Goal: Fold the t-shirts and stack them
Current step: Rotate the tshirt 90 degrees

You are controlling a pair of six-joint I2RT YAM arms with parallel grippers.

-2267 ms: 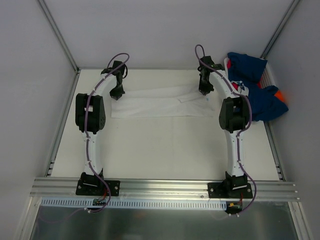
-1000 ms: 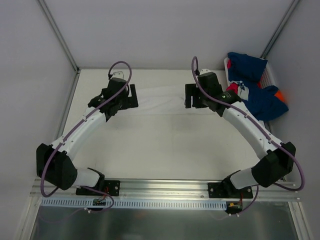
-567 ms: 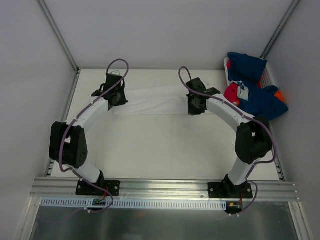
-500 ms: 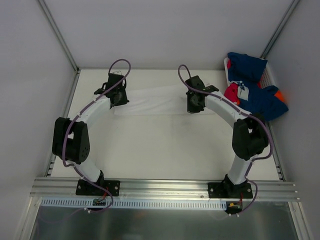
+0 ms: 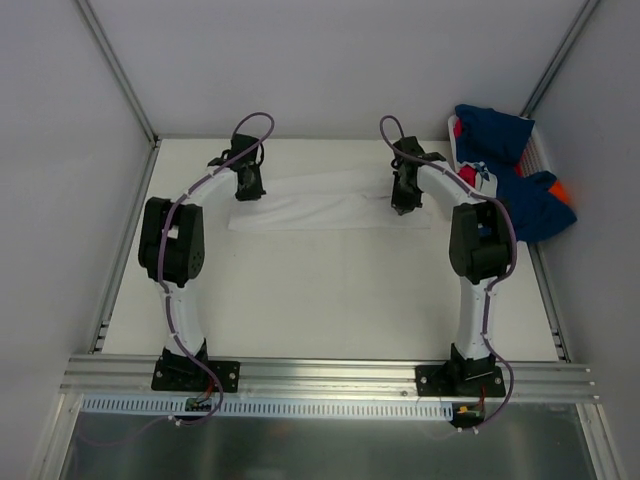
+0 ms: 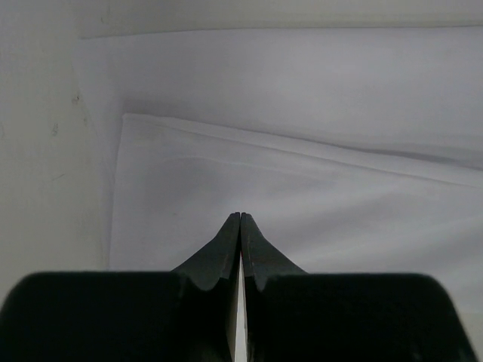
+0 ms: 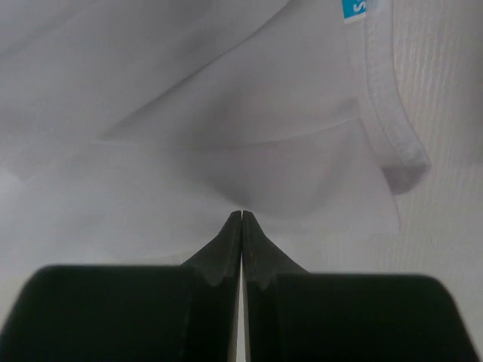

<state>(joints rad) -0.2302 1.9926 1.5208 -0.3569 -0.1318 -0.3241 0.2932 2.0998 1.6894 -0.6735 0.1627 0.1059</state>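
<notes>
A plain white t-shirt (image 5: 320, 205) lies as a long flat strip across the back of the table. My left gripper (image 5: 247, 190) is down on its left end and my right gripper (image 5: 401, 203) on its right end. In the left wrist view the gripper (image 6: 240, 215) is shut, tips meeting on the white cloth (image 6: 339, 151) below a fold edge. In the right wrist view the gripper (image 7: 241, 213) is shut on the cloth (image 7: 189, 151), which puckers at the tips. The collar (image 7: 385, 98) and blue neck label (image 7: 355, 7) lie just beyond. Navy t-shirts (image 5: 510, 190) are heaped at the right.
The heap hangs over a white rack (image 5: 541, 150) in the back right corner, with some orange (image 5: 563, 188) and a pinkish-red sliver (image 5: 457, 128) showing. Grey walls enclose the table on three sides. An aluminium rail (image 5: 330, 375) runs along the near edge.
Both grippers went from open to shut. The arms drew their elbows in, and both grippers shifted slightly right along the white shirt's back part.
</notes>
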